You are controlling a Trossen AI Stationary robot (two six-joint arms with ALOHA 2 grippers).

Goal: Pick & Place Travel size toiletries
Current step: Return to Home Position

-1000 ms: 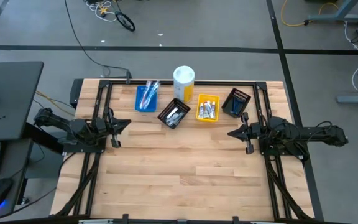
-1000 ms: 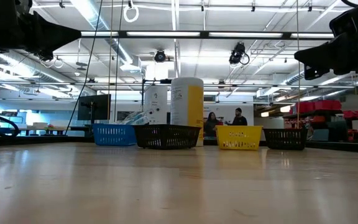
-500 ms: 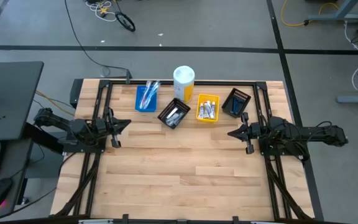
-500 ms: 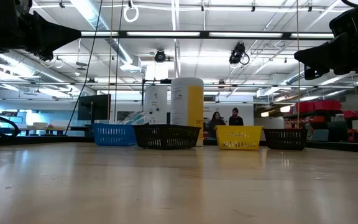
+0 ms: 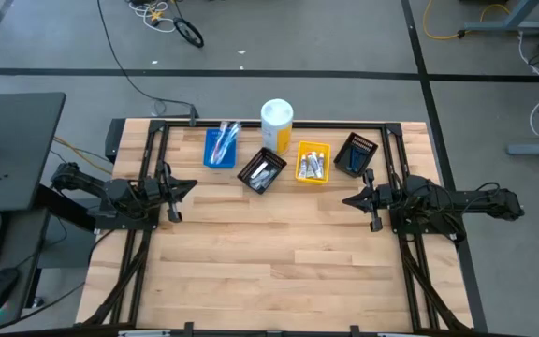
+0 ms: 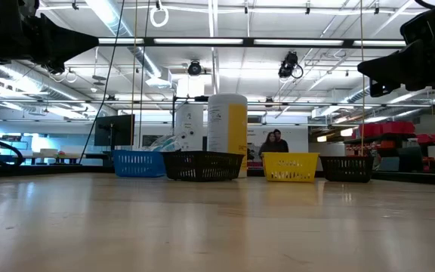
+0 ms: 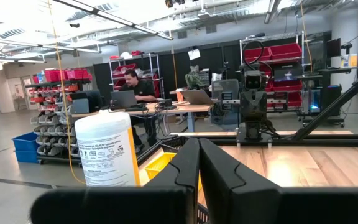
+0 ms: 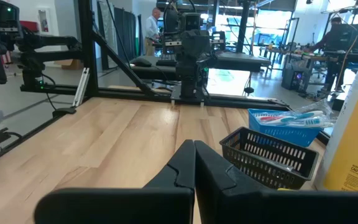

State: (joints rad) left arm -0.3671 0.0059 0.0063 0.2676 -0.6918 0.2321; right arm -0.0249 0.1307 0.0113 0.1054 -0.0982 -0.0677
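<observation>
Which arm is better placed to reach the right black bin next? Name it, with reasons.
Right. The right gripper sits close to the right black bin; the left gripper waits on the opposite side, much farther off.

The right end effector [image 8: 194, 148] is seen with its two dark fingers pressed together above the wooden bench [image 8: 123, 134]. A black bin [image 8: 269, 163] is set near a blue bin [image 8: 284, 135], in which toothbrushes [image 8: 294, 117] are held. A white-and-yellow cylinder [image 8: 356, 134] is cut off at the edge. The left arm [image 8: 188, 53] is seen across the bench.
</observation>
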